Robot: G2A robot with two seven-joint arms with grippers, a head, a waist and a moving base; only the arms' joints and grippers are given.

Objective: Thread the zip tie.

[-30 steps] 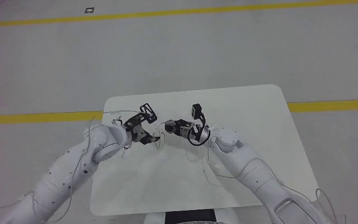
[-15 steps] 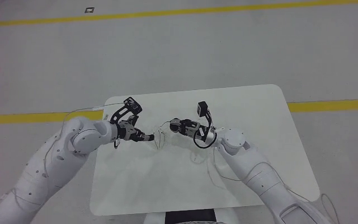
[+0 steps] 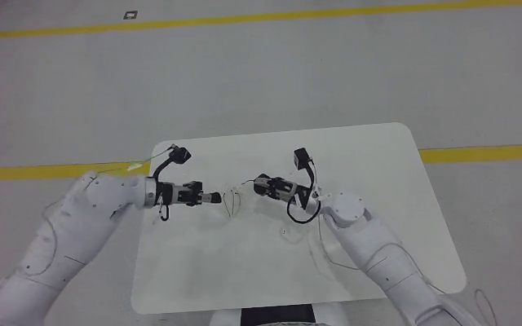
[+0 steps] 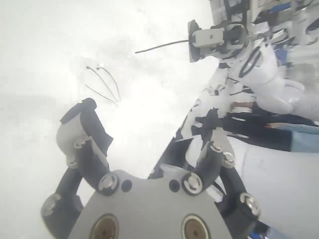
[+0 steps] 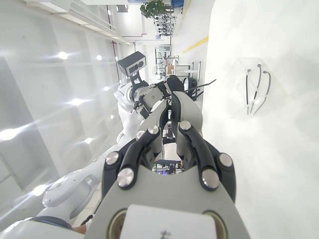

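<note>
White table [image 3: 383, 163] lies under me, and over its middle the zip tie [image 4: 159, 47] juts out straight from my right claw [image 5: 175, 83], which pinches it, with the free length pointing toward my left claw [image 4: 148, 110]. That one hangs spread and empty. Between them on the table sits a clear holder [image 5: 239, 68] of spare ties [image 5: 258, 75]. I judge nothing threaded yet: the tail has to be bent round and fed through the head.
</note>
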